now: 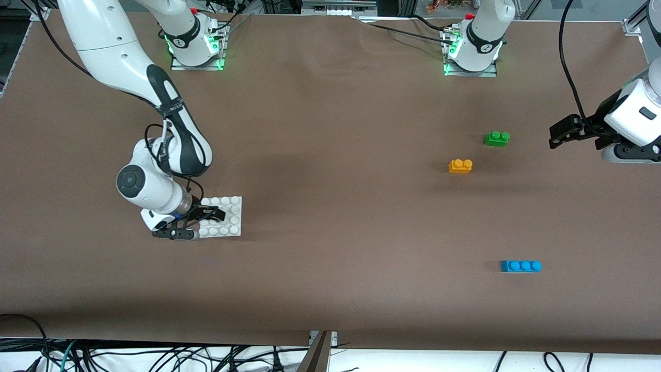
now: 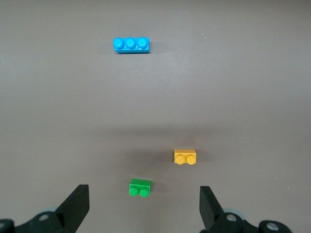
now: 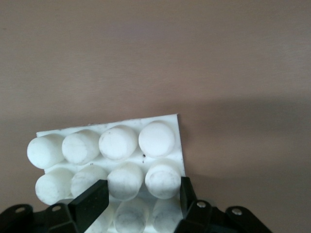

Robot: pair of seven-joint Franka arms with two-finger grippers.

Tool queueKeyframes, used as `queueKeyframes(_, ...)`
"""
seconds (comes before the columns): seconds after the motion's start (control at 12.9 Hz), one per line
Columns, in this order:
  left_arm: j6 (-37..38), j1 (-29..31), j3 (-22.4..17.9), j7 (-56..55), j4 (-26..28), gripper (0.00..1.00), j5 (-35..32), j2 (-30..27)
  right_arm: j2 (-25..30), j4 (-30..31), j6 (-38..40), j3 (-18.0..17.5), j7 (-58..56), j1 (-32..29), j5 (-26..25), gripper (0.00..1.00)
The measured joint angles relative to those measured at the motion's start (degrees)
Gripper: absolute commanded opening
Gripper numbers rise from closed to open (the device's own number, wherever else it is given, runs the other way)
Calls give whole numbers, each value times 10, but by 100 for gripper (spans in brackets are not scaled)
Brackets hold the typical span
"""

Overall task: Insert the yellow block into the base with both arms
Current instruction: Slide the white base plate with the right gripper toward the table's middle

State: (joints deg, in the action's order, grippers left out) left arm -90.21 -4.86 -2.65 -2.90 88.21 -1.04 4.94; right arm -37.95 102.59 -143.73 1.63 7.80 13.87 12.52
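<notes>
A brown table [image 1: 330, 206] fills the front view, the two arms' bases along its top edge. The right arm [image 1: 129, 67] reaches down from the upper left of the frame to the white base [image 1: 230, 209], at lower left, toward the right arm's end of the table. The right gripper [image 1: 199, 223] sits on the base, its fingers [image 3: 90, 204] closed on the plate itself; the base carries no brick. The left arm [image 1: 632, 121] waits at the right edge of the frame, the left gripper [image 1: 560, 133] up in the air with fingers [image 2: 77, 206] spread wide, holding nothing. At right of centre the block [image 1: 460, 166] rests on the table, well apart from the base. The green brick [image 1: 497, 138] lies just above it in the frame, the blue brick [image 1: 520, 266] toward the lower right, nearer the camera.
</notes>
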Motion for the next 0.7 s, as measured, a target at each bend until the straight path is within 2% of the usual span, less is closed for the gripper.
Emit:
queueKeyframes(0.46, 0, 0, 0, 0, 0, 100, 0, 0, -12, -3, -58, -2, 92, 76, 1, 62)
queueKeyframes(0.7, 0, 0, 0, 0, 0, 100, 0, 0, -25, -24, -64, -4, 145, 133, 2, 62)
